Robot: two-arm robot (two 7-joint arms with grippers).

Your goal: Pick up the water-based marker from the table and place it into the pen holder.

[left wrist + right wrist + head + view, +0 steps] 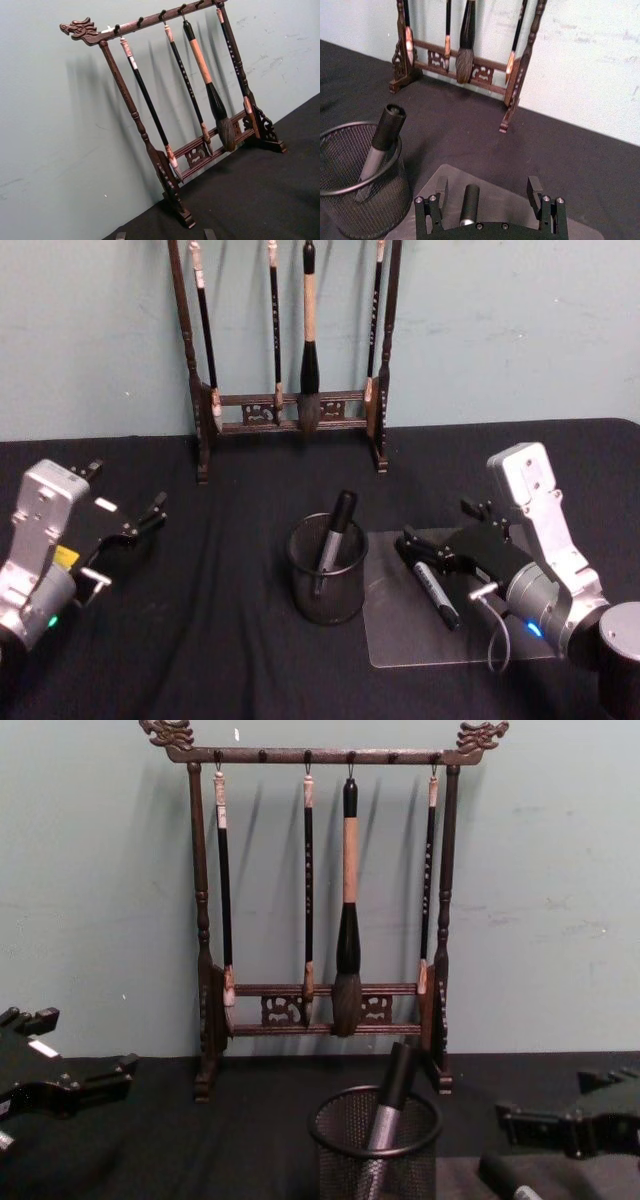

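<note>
A black water-based marker (435, 594) with a grey band lies on the greyer mat (400, 640) of the table, right of the pen holder (327, 585). The holder is a black mesh cup with another dark marker (336, 530) leaning inside it. My right gripper (440, 527) hovers low over the far end of the lying marker, open. In the right wrist view the marker (468, 202) lies between the spread fingers (535, 189) of the right gripper (488, 192), nearer one of them, untouched. My left gripper (125, 510) is parked at the table's left, open and holding nothing.
A tall dark wooden brush rack (290, 410) with hanging brushes stands at the back against the wall, behind the holder. The mesh cup (355, 175) sits close beside the right gripper. Black tabletop (210, 640) spreads between the left arm and the holder.
</note>
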